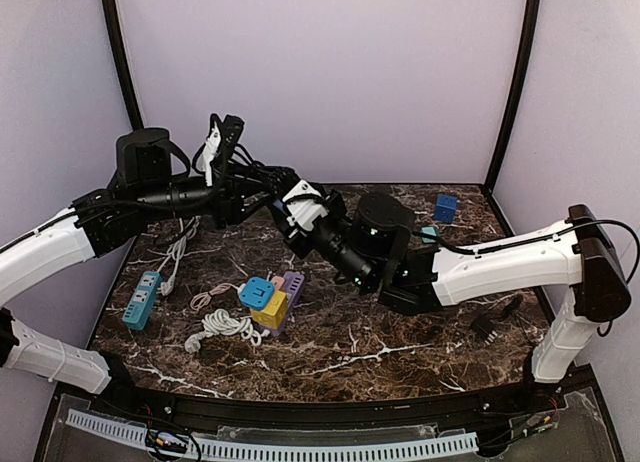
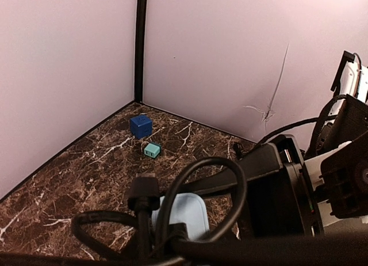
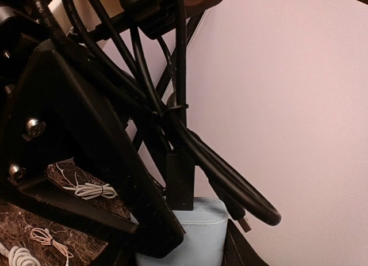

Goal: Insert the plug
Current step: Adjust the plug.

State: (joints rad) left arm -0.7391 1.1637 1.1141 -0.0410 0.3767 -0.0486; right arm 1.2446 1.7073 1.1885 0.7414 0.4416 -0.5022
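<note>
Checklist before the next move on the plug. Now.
1. Plug meets top of block: ok.
2. Plug fully seated: cannot tell.
3. Right pincer holds block: ok.
4. Left pincer grips plug: cannot tell.
5. Cable out of the wrist views: not ok, its loops cross both.

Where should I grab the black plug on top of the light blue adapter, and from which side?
Probably the plug's squarish black body, pinched across its flat faces just above the adapter. It stands upright with its cable leaving straight up, so come in level from the side rather than from above, and keep clear of the cable loop hanging beside it.
</note>
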